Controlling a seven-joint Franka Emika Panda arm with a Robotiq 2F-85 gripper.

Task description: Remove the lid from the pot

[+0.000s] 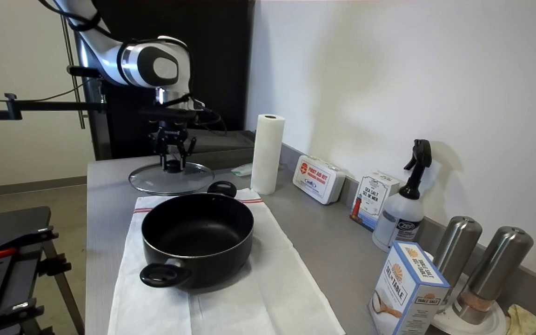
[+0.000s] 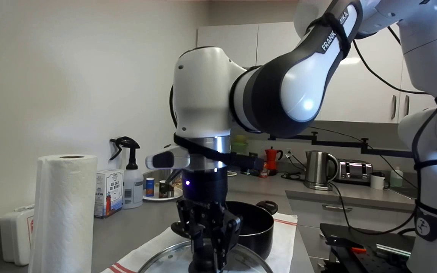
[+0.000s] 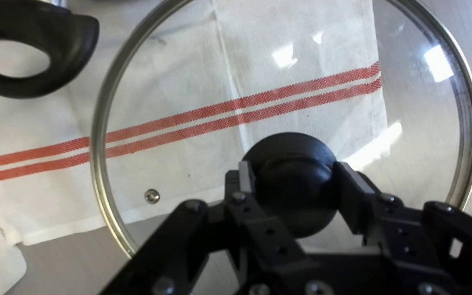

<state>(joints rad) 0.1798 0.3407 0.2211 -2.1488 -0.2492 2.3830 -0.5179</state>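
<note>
The lid [image 1: 156, 180] is a round clear-glass disc with a thin metal rim and a black centre knob. It is level, beyond the pot's far side, over the counter and the end of the towel. It also shows in an exterior view [image 2: 173, 259] and the wrist view [image 3: 203, 82]. My gripper [image 3: 293, 180] has its fingers against both sides of the knob, pointing down. The lid is clear of the counter. The black pot [image 1: 212, 270] stands uncovered with an empty inside, also visible in an exterior view [image 2: 254, 239]. One pot handle [image 3: 64, 53] shows in the wrist view.
A white towel [image 1: 277, 298] with red stripes lies under the pot. A paper towel roll [image 1: 268, 153] stands close to the lid. Along the wall are a first aid kit [image 1: 319, 179], a salt box [image 1: 375, 197], a spray bottle [image 1: 400, 218], another salt box [image 1: 403, 288] and steel cylinders [image 1: 493, 270].
</note>
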